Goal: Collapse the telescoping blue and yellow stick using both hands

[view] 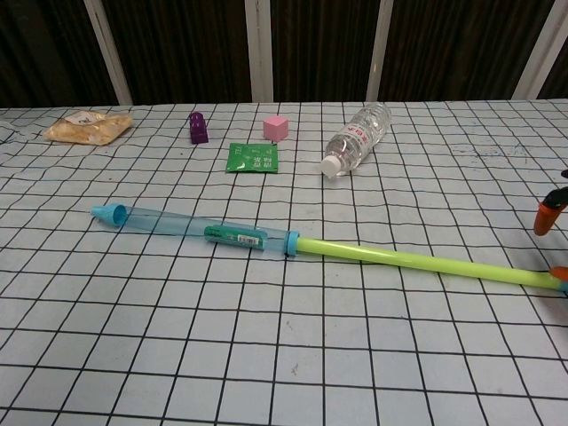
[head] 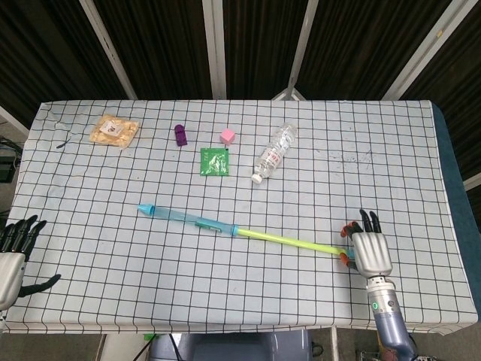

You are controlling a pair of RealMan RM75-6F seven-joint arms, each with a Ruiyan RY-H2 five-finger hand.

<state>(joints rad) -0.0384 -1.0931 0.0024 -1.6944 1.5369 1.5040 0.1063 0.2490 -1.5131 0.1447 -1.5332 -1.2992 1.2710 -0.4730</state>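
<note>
The stick lies fully extended across the checked table. Its clear blue tube (head: pixel 184 216) points left and its yellow rod (head: pixel 289 241) runs right; the chest view shows the tube (view: pixel 200 229) and the rod (view: pixel 426 263) as well. My right hand (head: pixel 370 252) hovers over the rod's right end with fingers half closed, hiding the blue end handle. An orange fingertip (view: pixel 550 211) enters the chest view at the right edge. No grip on the stick shows. My left hand (head: pixel 11 259) stays at the lower left corner, fingers apart, far from the tube's tip.
Behind the stick lie a snack bag (head: pixel 114 131), a purple block (head: pixel 181 135), a pink cube (head: pixel 227 136), a green packet (head: pixel 214 162) and a plastic bottle (head: pixel 275 153) on its side. The table's front edge runs just below both hands.
</note>
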